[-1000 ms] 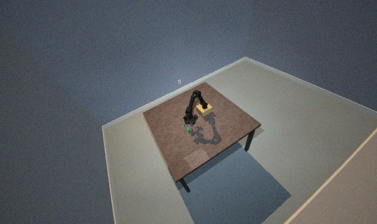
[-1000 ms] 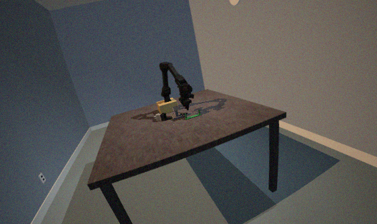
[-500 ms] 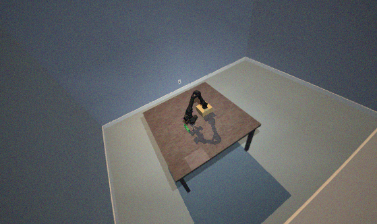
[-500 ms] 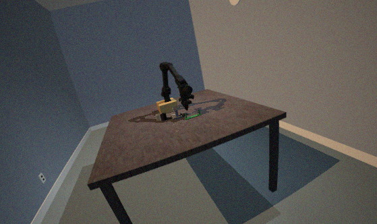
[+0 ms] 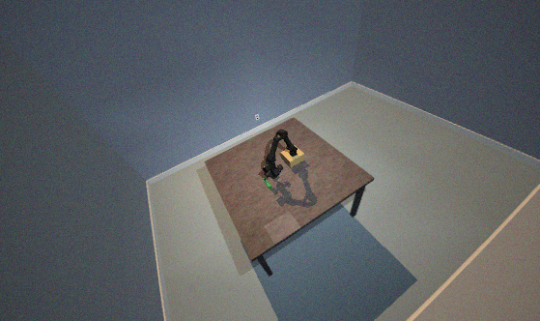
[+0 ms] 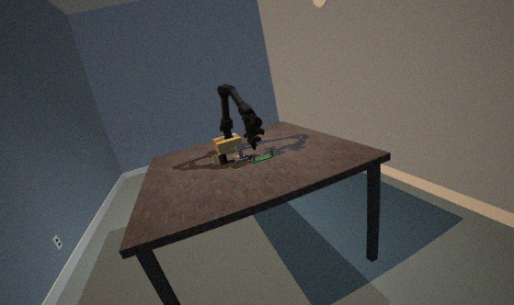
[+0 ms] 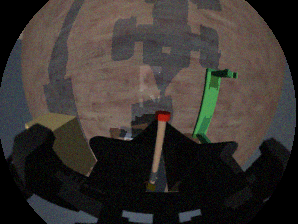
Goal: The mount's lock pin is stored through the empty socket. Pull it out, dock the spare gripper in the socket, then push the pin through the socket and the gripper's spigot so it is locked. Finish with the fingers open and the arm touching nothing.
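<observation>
My gripper [image 5: 273, 171] [image 6: 254, 146] [image 7: 158, 123] points down above the table, its fingers closed on the lock pin. The pin [image 7: 157, 150] is a slim tan rod with a red end; in the wrist view it runs from between the fingertips down toward the palm. The fingers hide most of the mount and its socket, so I cannot tell whether the pin is still in the socket. A green bracket [image 5: 268, 184] [image 6: 264, 159] [image 7: 209, 105] with upright ends lies to the right of the fingers in the wrist view. I cannot make out the spare gripper for certain.
A yellow box [image 5: 294, 158] [image 6: 229, 146] [image 7: 52, 121] stands by the arm's base, left of the fingers in the wrist view. Small dark and pale parts stand between box and bracket in the exterior view. The arm's shadow falls across the table [image 5: 323, 160] [image 6: 188, 197].
</observation>
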`<action>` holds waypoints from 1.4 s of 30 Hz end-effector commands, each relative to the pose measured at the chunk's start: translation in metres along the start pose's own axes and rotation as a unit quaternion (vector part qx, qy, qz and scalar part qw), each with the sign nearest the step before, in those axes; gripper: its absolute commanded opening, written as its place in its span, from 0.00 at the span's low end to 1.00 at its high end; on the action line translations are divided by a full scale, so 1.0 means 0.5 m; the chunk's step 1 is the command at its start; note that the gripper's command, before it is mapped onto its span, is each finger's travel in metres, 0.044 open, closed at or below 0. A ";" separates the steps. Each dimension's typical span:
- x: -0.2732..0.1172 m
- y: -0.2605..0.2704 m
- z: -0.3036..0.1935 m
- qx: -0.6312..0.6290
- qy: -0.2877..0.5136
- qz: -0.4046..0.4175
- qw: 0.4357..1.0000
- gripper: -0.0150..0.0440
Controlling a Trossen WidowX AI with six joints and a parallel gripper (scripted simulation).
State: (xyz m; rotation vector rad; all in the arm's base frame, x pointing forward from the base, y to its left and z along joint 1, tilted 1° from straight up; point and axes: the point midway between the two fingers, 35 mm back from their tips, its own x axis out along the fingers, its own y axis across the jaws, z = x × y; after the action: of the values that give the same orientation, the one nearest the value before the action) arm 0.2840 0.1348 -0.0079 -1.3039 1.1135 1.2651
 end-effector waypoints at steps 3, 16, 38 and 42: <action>-0.009 -0.004 0.006 0.015 -0.036 -0.001 0.999 0.25; -0.017 -0.009 0.023 0.026 -0.076 -0.002 0.997 0.25; -0.024 -0.014 0.054 0.026 -0.079 -0.004 0.996 0.25; -0.024 -0.015 0.061 0.026 -0.079 -0.003 0.997 0.25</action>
State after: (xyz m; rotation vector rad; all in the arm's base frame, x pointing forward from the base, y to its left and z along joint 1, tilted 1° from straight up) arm 0.2870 0.1636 0.0050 -1.1477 1.0201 1.3047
